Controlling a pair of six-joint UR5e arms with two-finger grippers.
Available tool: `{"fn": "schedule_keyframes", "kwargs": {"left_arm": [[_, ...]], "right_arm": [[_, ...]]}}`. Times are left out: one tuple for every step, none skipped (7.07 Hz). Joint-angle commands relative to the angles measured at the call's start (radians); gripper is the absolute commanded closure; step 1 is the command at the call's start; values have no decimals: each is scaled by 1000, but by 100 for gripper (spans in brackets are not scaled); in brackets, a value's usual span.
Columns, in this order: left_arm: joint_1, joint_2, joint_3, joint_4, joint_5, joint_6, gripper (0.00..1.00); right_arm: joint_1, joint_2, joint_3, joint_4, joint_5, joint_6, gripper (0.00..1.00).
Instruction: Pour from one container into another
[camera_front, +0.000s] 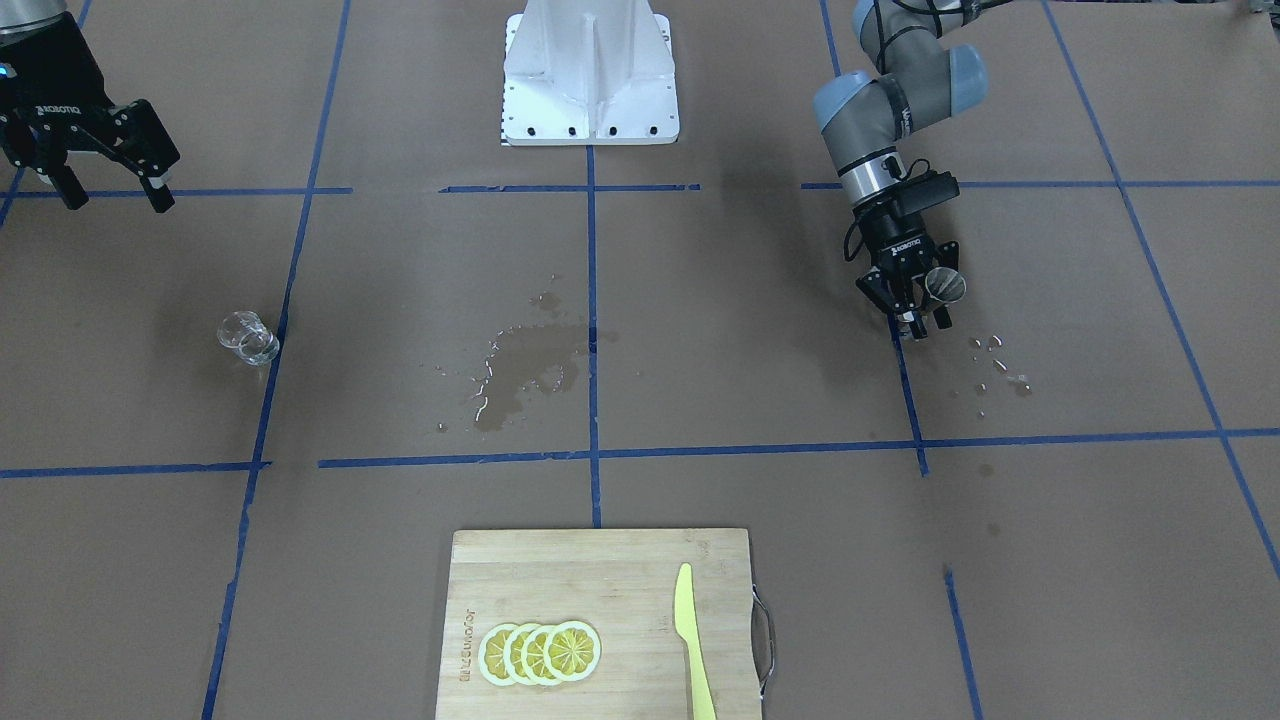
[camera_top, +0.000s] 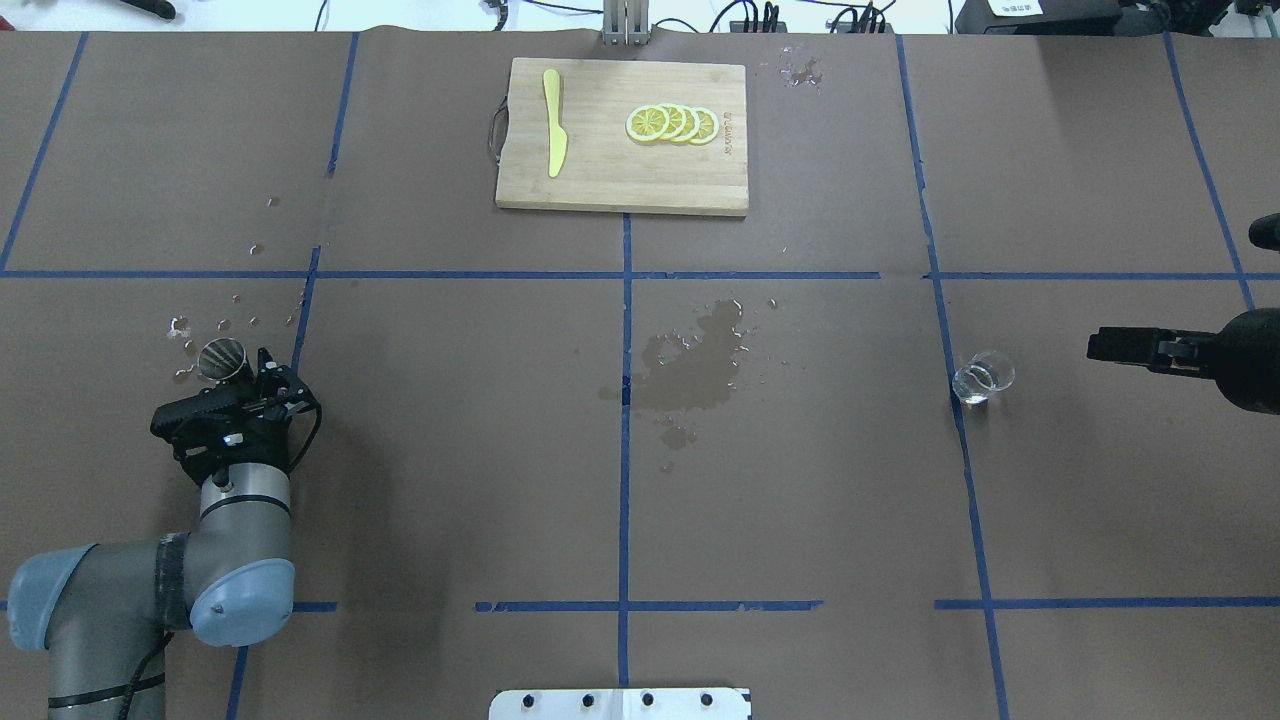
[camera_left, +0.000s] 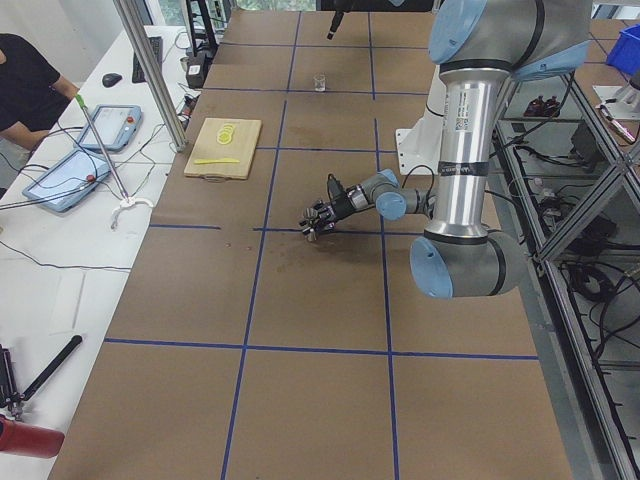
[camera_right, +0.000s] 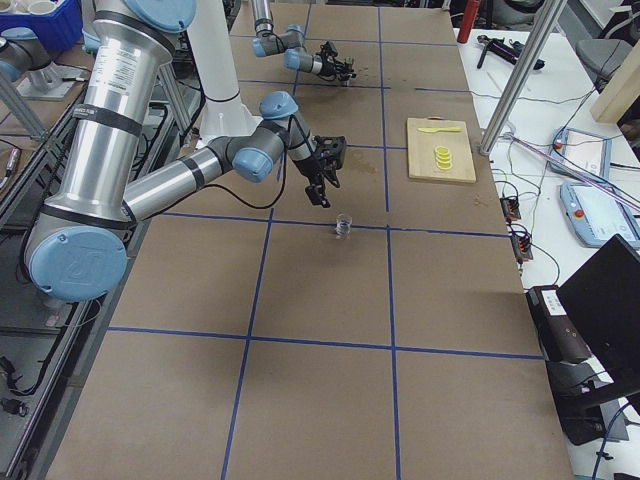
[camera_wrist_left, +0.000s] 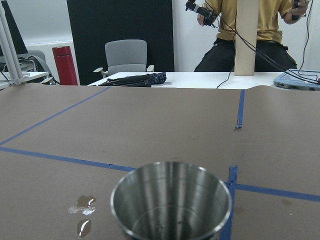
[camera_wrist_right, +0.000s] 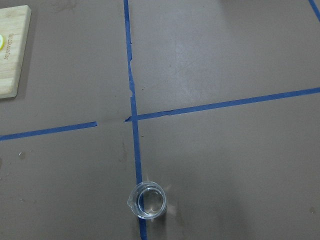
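**Q:** What do you find at the left gripper?

**A:** Its jaws are closing around the jigger, a small cup of brushed steel. In the left wrist view you look straight across its round, open mouth, the inner wall shining with fine vertical streaks. The jigger still stands on the table, beside a scatter of droplets.

**Q:** And the right gripper?

**A:** Its jaws stand apart with nothing between them. You see it raised above the table, well apart from the glass cup.

**Q:** Where does the cup stand?

**A:** Upright on a blue tape line, in front of and below the right gripper. It is clear glass, round, with a small pouring lip on its rim.

**Q:** What lies beyond?

**A:** A dark wet patch marks the brown paper at the table's centre, between cup and jigger. At the far edge you see a wooden cutting board bearing overlapped lemon slices and a yellow knife.
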Motion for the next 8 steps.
{"fn": "schedule_keyframes", "kwargs": {"left_arm": [[-11,11,-65,0,0,2,100],[-18,11,-114,0,-2,14,100],[-31,10,-154,0,-3,78,100],[-38,10,-218,-1,-3,147,100],[-43,8,-242,-6,-5,182,100],[-49,11,-240,-39,-7,222,100],[-49,10,-240,-93,-8,270,100],[-49,10,-233,-219,-11,285,100]], "right_arm": [[-4,0,0,0,0,0,0],[-7,0,-2,0,-1,2,0],[-40,-2,-5,0,-59,3,0],[-120,-17,-5,9,-164,32,0],[-202,-59,-11,90,-262,70,0],[-250,-83,-55,197,-327,74,0],[-290,-83,-111,278,-395,77,0],[-341,-83,-164,351,-459,95,0]]}}
